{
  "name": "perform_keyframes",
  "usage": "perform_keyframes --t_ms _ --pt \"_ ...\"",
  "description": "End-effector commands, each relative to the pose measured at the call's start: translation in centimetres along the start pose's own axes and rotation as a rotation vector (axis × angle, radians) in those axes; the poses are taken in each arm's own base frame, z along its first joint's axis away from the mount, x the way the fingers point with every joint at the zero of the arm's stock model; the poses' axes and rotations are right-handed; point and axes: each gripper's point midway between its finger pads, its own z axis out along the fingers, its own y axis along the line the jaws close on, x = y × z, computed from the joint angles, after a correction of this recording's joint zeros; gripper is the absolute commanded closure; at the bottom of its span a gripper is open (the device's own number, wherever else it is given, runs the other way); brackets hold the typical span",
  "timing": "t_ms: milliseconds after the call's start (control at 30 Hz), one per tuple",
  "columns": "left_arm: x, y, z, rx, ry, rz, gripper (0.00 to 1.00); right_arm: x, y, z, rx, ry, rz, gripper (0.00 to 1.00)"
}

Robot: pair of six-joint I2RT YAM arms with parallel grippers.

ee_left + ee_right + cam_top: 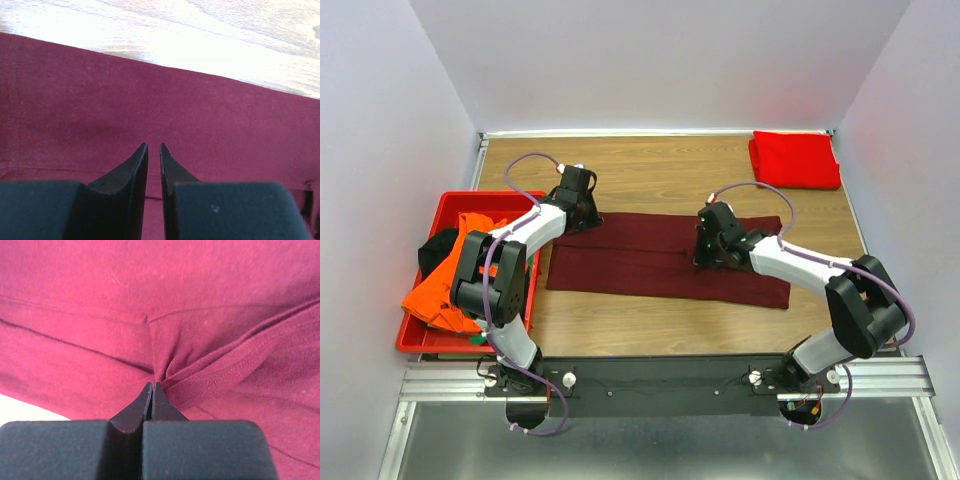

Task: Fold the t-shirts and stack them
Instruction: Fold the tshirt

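A dark maroon t-shirt [650, 262] lies folded into a long strip across the middle of the table. My left gripper [582, 214] hovers at its far left corner; in the left wrist view its jaws [154, 146] stand a narrow gap apart over the flat maroon cloth [200, 110], pinching nothing. My right gripper [708, 254] sits on the strip right of centre, shut [151, 385] on a puckered fold of the maroon t-shirt [100, 300] beside a stitched hem. A bright red t-shirt [795, 160] lies folded at the back right corner.
A red plastic tray [448, 205] at the left edge holds a crumpled orange t-shirt [440, 290] and a black one [435, 250]. Bare wood shows behind the maroon strip [650, 175] and in front of it [650, 325].
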Motion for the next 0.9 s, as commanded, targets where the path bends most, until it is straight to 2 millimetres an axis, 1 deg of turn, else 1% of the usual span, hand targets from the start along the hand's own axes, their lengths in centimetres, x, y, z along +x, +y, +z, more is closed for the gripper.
perform_keyframes --t_ms 0,233,500,567,700,733,767,800,833,867 --pt "0.2 -0.9 -0.5 0.049 0.007 0.024 0.77 0.7 0.5 -1.0 -0.011 -0.002 0.024 0.99" --pt "0.2 -1.0 -0.6 0.051 0.012 0.034 0.78 1.2 0.1 -2.1 -0.007 -0.014 0.039 1.0" --pt "0.4 -1.3 -0.5 0.065 0.022 0.043 0.77 2.6 -0.5 -1.9 0.004 0.016 0.046 0.99" --pt "0.5 -1.5 -0.5 0.073 0.025 0.049 0.78 2.6 -0.4 -2.0 0.001 0.016 0.044 0.97" --pt "0.6 -2.1 -0.6 0.096 0.03 0.066 0.76 1.2 0.0 -2.3 0.0 -0.022 0.038 0.63" --pt "0.6 -2.3 -0.7 0.106 0.032 0.072 0.74 -0.1 -0.2 -2.5 0.031 -0.066 0.03 0.48" --pt "0.7 -2.7 -0.8 0.114 0.033 0.085 0.73 -1.2 -1.0 -2.8 0.079 -0.11 0.026 0.46" --pt "0.6 -2.9 -0.9 0.121 0.031 0.091 0.73 -1.9 -1.4 -3.0 0.1 -0.126 0.027 0.45" --pt "0.5 -3.3 -1.2 0.133 0.028 0.099 0.71 -3.5 -2.2 -3.5 0.124 -0.151 0.044 0.44" --pt "0.6 -3.6 -1.3 0.142 0.027 0.109 0.71 -4.3 -2.9 -3.6 0.137 -0.161 0.056 0.44"
